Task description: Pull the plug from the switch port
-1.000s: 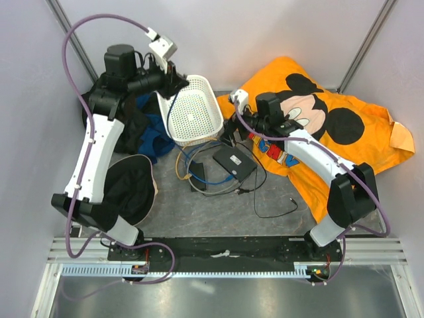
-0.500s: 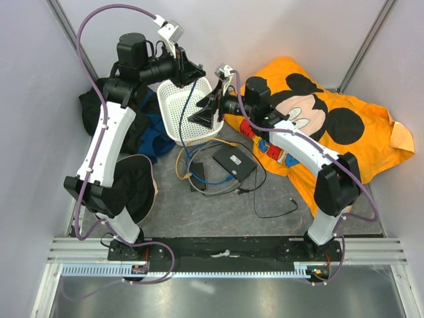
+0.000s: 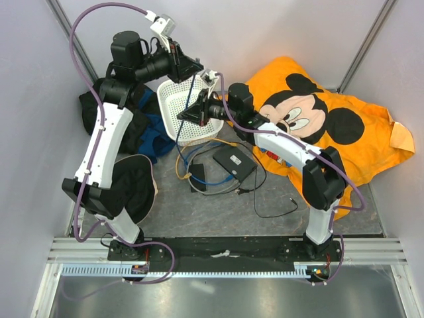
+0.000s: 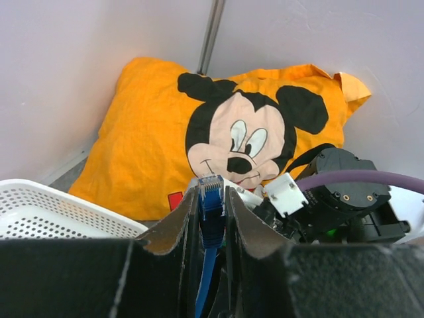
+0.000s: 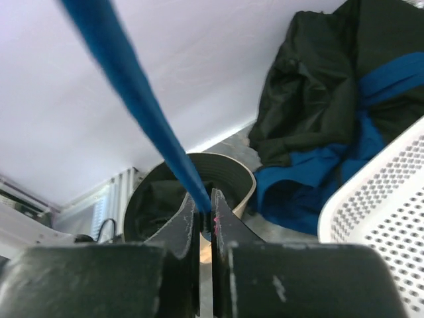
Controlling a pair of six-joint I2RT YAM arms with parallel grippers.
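Observation:
The blue plug (image 4: 211, 187) stands upright between the fingers of my left gripper (image 4: 212, 193), which is shut on it. In the top view the left gripper (image 3: 197, 69) is held high above the white basket. The blue cable (image 3: 193, 89) hangs down from it. Just below, my right gripper (image 3: 187, 114) is shut on that cable. The right wrist view shows the blue cable (image 5: 132, 93) running up and left out of the right gripper's (image 5: 206, 204) shut fingers. The flat black switch box (image 3: 234, 163) lies on the table below, apart from the plug; its port is too small to make out.
A white perforated basket (image 3: 167, 109) sits behind the switch box. An orange Mickey Mouse pillow (image 3: 344, 132) fills the back right. Dark and blue clothing (image 3: 147, 136) and a black hat (image 3: 132, 189) lie at the left. Loose cables (image 3: 278, 209) trail over the table.
My left arm has carried the plug up and to the right. The right arm swung up and left over the basket, and its gripper went from open to shut on the blue cable.

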